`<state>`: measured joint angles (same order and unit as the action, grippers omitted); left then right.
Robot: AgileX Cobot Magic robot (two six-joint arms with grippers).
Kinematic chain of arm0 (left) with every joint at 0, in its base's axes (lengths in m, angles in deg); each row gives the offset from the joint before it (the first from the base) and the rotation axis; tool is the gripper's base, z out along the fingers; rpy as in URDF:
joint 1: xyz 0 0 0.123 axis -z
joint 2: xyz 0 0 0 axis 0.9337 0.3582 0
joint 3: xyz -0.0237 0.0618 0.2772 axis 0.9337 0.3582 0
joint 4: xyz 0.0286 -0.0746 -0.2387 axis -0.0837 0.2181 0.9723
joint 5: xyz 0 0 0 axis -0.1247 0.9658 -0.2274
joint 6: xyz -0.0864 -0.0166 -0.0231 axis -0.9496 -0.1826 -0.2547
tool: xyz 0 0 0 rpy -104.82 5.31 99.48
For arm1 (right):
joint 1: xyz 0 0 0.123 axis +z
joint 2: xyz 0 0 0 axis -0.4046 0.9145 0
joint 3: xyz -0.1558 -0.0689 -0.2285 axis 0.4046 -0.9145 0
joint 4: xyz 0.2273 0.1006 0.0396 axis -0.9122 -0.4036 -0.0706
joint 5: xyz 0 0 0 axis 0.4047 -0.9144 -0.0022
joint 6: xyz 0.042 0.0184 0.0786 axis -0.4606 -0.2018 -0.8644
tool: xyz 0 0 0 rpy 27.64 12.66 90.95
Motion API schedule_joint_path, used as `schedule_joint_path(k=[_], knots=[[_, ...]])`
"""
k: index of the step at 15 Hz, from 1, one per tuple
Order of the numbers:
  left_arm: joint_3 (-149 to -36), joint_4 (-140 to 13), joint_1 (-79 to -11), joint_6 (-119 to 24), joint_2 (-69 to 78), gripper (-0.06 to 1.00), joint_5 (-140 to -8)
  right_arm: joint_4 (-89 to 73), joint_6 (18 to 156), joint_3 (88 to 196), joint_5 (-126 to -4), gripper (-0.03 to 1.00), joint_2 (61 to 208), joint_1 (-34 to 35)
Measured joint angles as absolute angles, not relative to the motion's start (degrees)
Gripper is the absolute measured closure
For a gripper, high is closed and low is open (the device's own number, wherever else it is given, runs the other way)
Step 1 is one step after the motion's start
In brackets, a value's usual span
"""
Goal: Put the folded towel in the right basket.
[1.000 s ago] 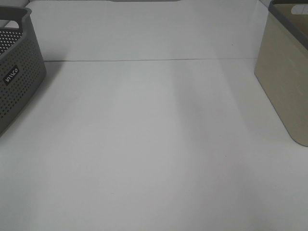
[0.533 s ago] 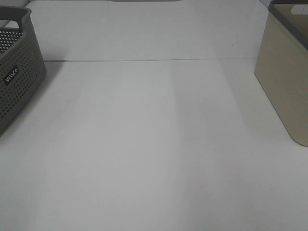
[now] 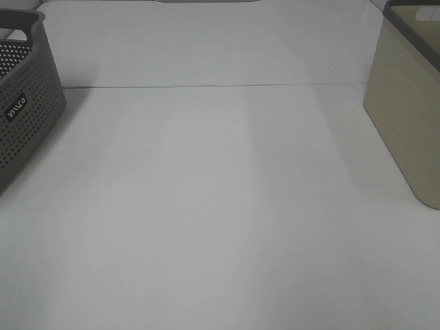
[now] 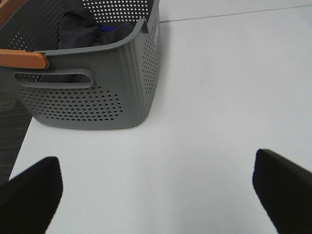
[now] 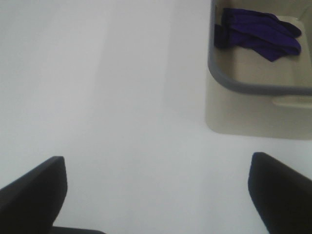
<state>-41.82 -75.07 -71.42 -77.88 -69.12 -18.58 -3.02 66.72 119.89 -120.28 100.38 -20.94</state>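
The right basket (image 3: 407,103) is beige with a grey rim and stands at the right edge of the white table (image 3: 220,206). In the right wrist view a folded purple towel (image 5: 258,33) lies inside this basket (image 5: 253,107). My right gripper (image 5: 156,195) is open and empty over bare table, apart from the basket. My left gripper (image 4: 156,195) is open and empty over the table in front of the grey perforated basket (image 4: 92,83). Neither gripper shows in the exterior high view.
The grey perforated basket (image 3: 24,103) stands at the table's left edge; dark cloth (image 4: 83,31) lies inside it and an orange-brown handle (image 4: 22,58) sits on its rim. A seam (image 3: 220,86) crosses the table at the back.
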Motion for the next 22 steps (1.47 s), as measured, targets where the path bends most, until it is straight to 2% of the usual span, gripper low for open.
schedule_joint_path(k=[8, 22], knots=[[-41.82, -75.07, -71.42, -77.88, -69.12, -0.05, -18.58, 2.48, 65.86, 89.41, -118.84, 0.0, 61.42, -20.94], [-41.82, -75.13, -71.42, -77.88, -69.12, -0.05, -18.58, 0.47, 65.57, 88.15, -118.96, 0.0, 60.9, -20.94]])
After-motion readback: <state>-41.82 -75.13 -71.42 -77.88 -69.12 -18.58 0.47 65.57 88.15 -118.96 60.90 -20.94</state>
